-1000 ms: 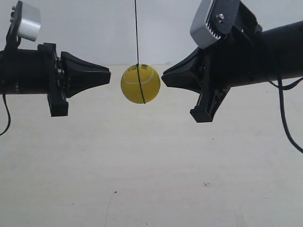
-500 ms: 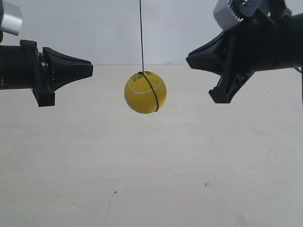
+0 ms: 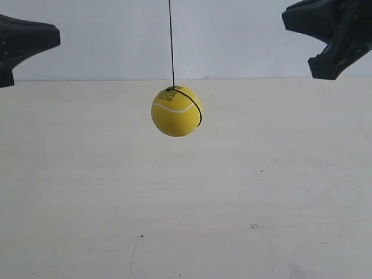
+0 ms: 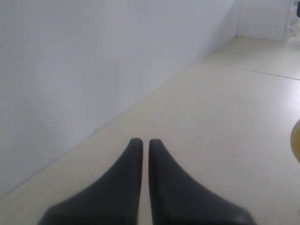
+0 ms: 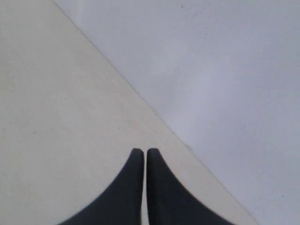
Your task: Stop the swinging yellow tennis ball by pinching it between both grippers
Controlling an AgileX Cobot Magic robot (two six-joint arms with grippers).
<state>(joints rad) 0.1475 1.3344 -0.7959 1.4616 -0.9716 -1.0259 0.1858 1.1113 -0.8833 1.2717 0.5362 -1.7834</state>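
Note:
The yellow tennis ball hangs free on its thin dark string in the middle of the exterior view, above the pale table. It has a white seam and a dark band, and nothing touches it. The black wedge gripper of the arm at the exterior view's left is high and far from the ball. The gripper of the arm at the exterior view's right is likewise up and away. My left gripper is shut and empty, with a yellow sliver of the ball at the frame edge. My right gripper is shut and empty, and its view shows no ball.
A plain white wall stands behind the table and meets it along a straight edge. The table surface carries only a few small dark specks.
Both grippers have drawn back from the ball, moving upward and outward to the frame corners. The ball, earlier between their tips, now hangs alone and has turned on its string.

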